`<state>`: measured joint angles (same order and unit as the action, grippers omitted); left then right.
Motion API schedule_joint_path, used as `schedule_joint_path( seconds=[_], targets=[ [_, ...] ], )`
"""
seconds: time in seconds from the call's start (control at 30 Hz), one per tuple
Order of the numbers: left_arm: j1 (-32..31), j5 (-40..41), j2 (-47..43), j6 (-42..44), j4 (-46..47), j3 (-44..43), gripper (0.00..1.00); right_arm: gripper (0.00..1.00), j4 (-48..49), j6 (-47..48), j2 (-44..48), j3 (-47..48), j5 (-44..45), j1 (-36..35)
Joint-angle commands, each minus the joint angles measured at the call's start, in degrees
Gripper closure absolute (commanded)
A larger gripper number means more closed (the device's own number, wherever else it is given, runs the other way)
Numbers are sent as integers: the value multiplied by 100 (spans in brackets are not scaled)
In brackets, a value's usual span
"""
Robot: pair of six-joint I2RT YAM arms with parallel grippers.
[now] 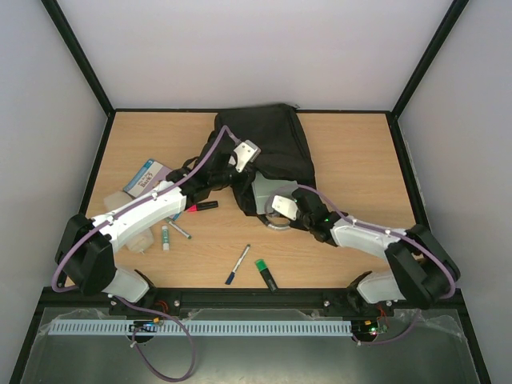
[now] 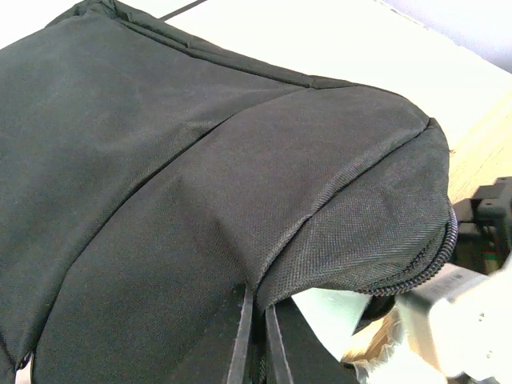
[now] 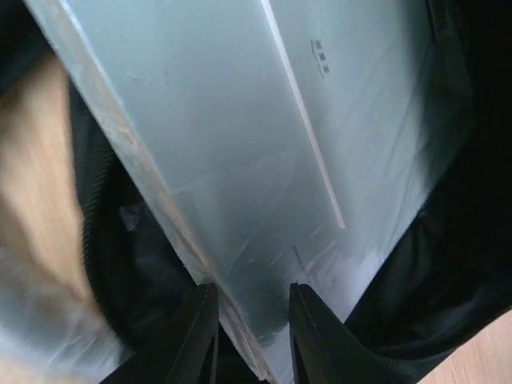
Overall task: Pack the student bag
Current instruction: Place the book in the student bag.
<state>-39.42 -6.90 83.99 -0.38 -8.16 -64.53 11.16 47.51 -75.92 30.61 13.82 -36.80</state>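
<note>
The black student bag (image 1: 268,140) lies at the back middle of the table, its silvery loop handle (image 1: 277,226) toward me. My left gripper (image 1: 238,166) is shut on a fold of the bag's top fabric (image 2: 240,200), fingertips pinched together (image 2: 258,328), holding the zipper flap up. Under the flap a pale flat book (image 2: 344,316) shows in the opening. My right gripper (image 1: 276,202) is at the bag's mouth. Its fingers (image 3: 200,336) straddle the near corner of that pale, plastic-wrapped book (image 3: 264,144), which lies partly inside the dark bag interior (image 3: 456,264).
Left of the bag lie a blue-white booklet (image 1: 148,176), a translucent box (image 1: 118,200), a pink marker (image 1: 202,206), a glue stick (image 1: 166,236) and a silver pen (image 1: 179,230). Near the front edge lie a blue pen (image 1: 238,264) and a green marker (image 1: 266,274).
</note>
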Motion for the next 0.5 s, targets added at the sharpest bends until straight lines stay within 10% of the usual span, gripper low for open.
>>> schedule_joint_path(
  seconds=[0.0,0.47],
  targets=[
    [62,85,-194,77,233,-147,98,78,995,-9,-569,358,751,-12],
    [99,119,-259,77,206,-160,98,75,156,-370,-692,754,-270,-12]
  ],
)
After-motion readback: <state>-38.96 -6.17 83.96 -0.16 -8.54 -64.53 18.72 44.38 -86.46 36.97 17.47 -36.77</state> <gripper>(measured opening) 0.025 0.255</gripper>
